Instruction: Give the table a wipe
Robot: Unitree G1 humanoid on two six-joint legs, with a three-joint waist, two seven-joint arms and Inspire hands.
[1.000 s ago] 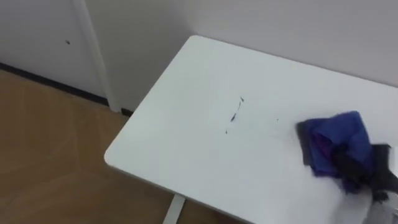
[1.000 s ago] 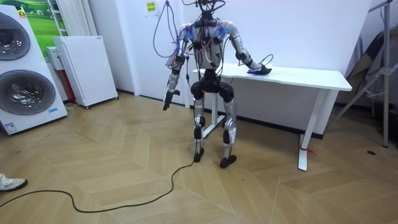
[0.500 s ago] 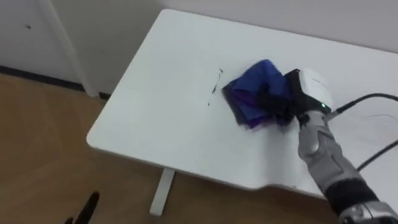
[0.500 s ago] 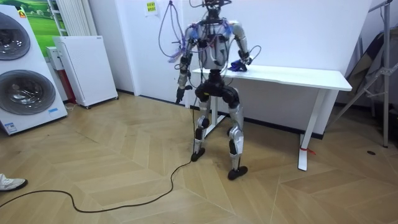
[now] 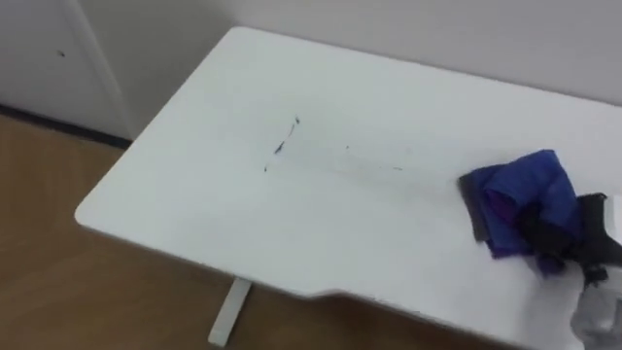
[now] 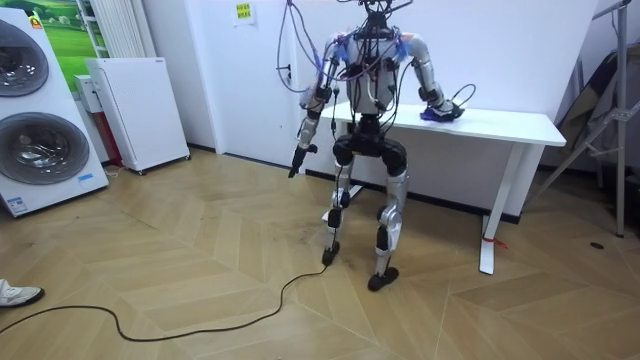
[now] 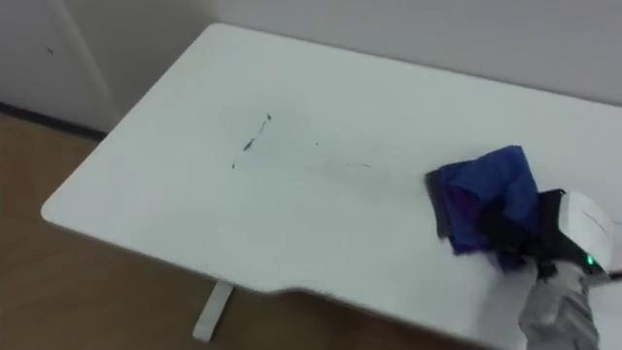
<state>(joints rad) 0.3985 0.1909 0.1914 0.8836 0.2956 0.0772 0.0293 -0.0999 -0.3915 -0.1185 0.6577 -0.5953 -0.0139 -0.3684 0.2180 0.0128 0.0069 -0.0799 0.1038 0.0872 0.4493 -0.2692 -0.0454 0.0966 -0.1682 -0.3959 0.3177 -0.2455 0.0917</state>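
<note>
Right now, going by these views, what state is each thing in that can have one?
White rectangular table: standing, with short dark marks unwiped near its middle.
Crumpled blue cloth: bunched up, lying on the tabletop to the right of the marks, apart from them.
Right hand: fingers curled over the cloth, holding it on the table.
Left hand: hanging at the robot's side, off the table.
White front-loading washing machine: round door shut.

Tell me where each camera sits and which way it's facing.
Left eye view: on the head, looking down at the white table; right hand grips the blue cloth.
Right eye view: beside it, same scene.
Room view: across the floor, facing the whole robot; left hand hangs.
All share table, cloth, right hand.
</note>
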